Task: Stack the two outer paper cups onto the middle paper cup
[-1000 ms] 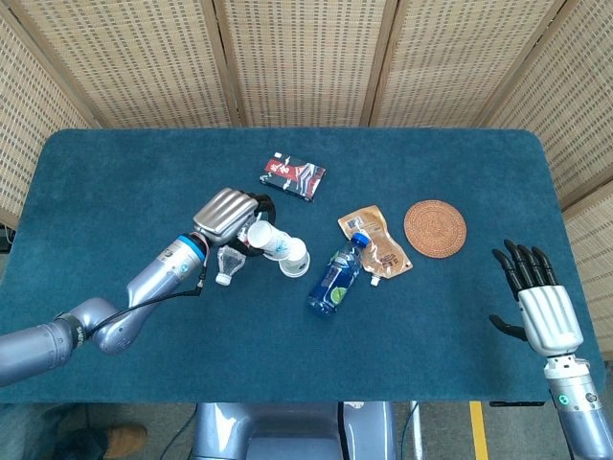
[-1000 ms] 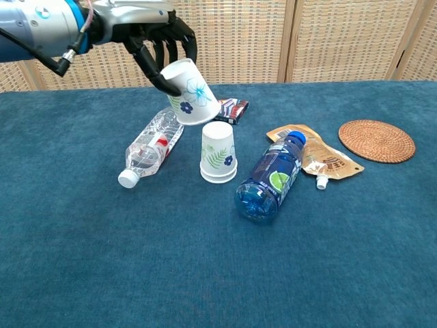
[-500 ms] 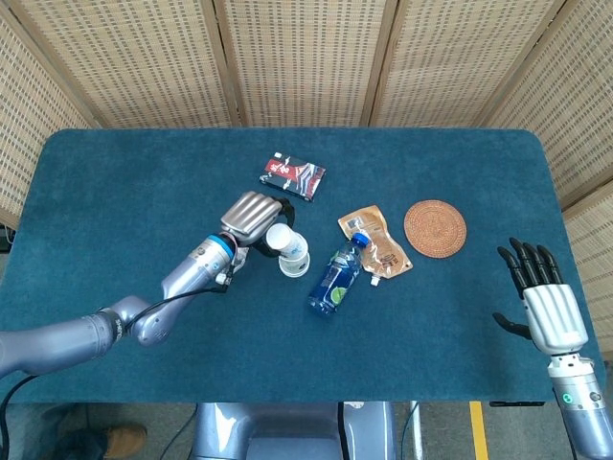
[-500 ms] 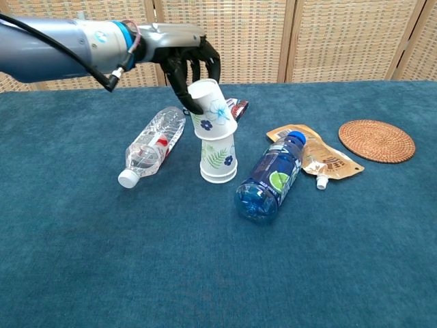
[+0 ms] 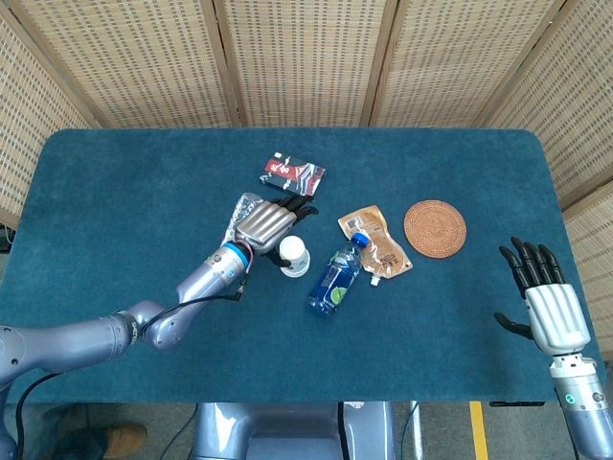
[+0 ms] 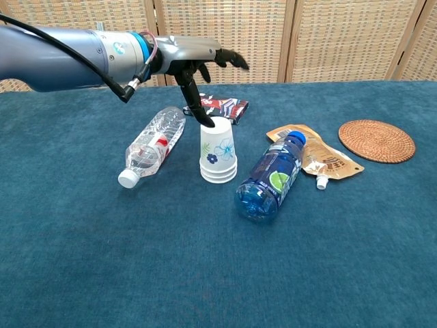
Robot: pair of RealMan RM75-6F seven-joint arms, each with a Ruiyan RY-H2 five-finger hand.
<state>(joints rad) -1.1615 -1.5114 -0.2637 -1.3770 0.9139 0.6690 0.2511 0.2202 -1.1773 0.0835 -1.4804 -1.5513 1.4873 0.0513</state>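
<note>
The flowered cup, held tilted above the middle cup a second ago, is now seated on the cup stack [image 6: 218, 155] near the table's middle, the left hand [image 6: 198, 65] spread above it (right hand [image 5: 551, 309] idle, fingers apart), so stacking appears complete.

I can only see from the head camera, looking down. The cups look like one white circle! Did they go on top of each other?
Observer: Yes. From the chest camera, the cup stack stands upside down, with three rims layered at its bottom. A blue-flowered cup is outermost.
Child: Is the hand holding it?
Observer: No. The left hand has its fingers spread, and only one fingertip touches the stack's top.
Child: What's hiding under the hand?
Observer: A clear bottle, lying on its side, apart from the stack.
</note>
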